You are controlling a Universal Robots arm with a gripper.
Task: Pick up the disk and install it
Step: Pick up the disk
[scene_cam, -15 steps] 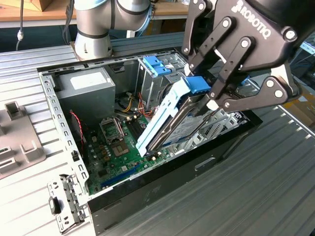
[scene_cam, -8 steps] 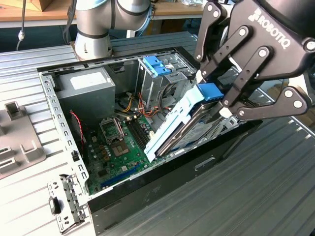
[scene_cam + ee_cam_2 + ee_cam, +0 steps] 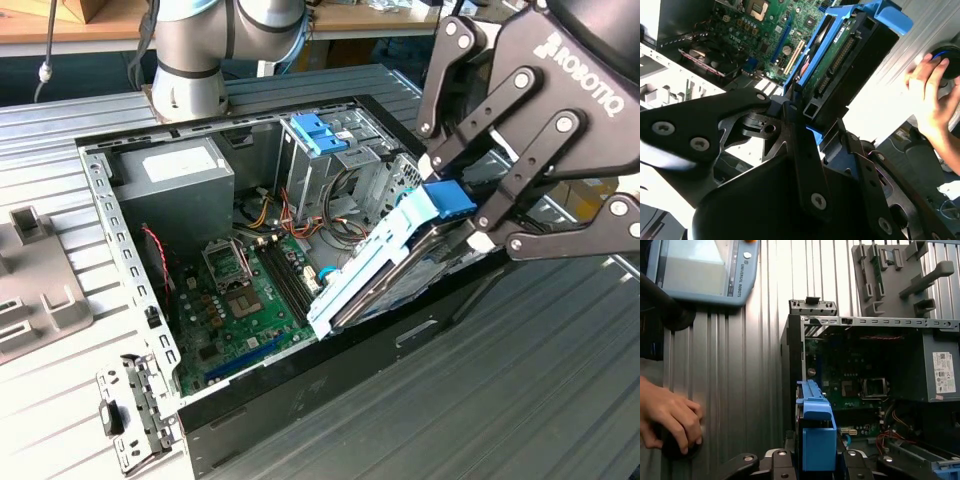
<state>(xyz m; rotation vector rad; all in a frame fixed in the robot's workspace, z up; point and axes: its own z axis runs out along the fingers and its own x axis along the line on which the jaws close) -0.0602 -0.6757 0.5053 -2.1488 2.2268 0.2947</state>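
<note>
At the exterior view's left we see the open case (image 3: 110, 225) and its motherboard (image 3: 250, 300); further right the disk (image 3: 385, 265) slants over the case wall (blue end uppermost), clamped at that end by the gripper (image 3: 455, 205).

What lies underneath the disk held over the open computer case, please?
Under the tilted disk, gripped by the end effector, the green motherboard shows; whatever sits directly beneath is covered.

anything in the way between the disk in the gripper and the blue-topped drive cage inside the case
Nothing visible blocks it. The gripper is shut on the disk, tilted above the case's black side wall. Toward the cage lies open space; loose cables sit low beside the cage.
</note>
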